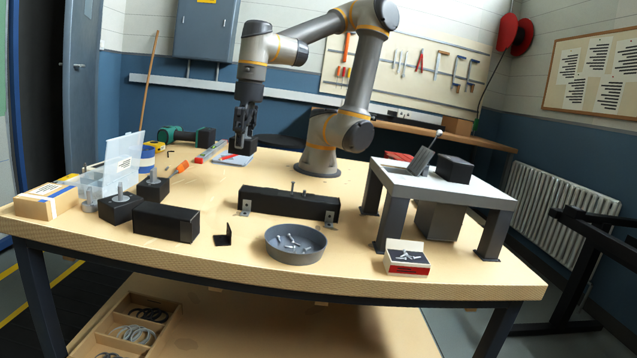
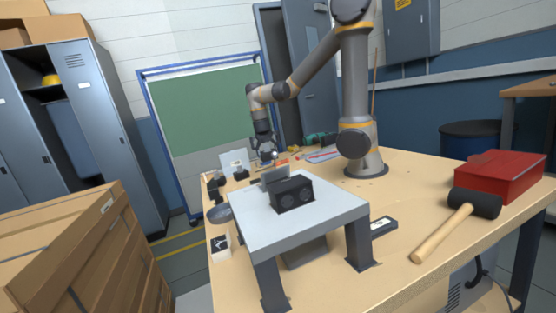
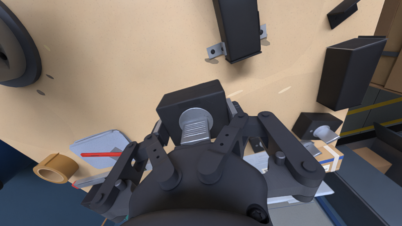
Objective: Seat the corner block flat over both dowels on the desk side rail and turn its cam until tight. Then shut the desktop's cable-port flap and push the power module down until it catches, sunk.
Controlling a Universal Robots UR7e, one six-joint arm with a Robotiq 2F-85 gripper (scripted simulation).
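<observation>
The corner block [image 1: 243, 145] [image 3: 194, 112], black with a silver cam on top, hangs above the far left of the bench, well away from the black side rail [image 1: 288, 203] [image 3: 239, 28] and its two upright dowels [image 1: 297, 189]; my gripper [image 1: 242, 142] [image 3: 194, 123] is closed around the block and holds it off the surface. On the small grey desk [image 1: 438, 187] [image 2: 295, 213] to the right the cable-port flap [image 1: 420, 161] [image 2: 274, 176] stands tilted open. The black power module [image 1: 454, 168] [image 2: 290, 197] sits raised on the desktop beside it.
Behind the held block are a green drill [image 1: 176, 133], a level and a clipboard with a red pencil [image 3: 99, 144]. Two similar blocks with cams [image 1: 120, 207], a black box [image 1: 165, 221], a parts organizer, an angle bracket [image 1: 223, 236] and a screw bowl [image 1: 295, 243] lie near the front.
</observation>
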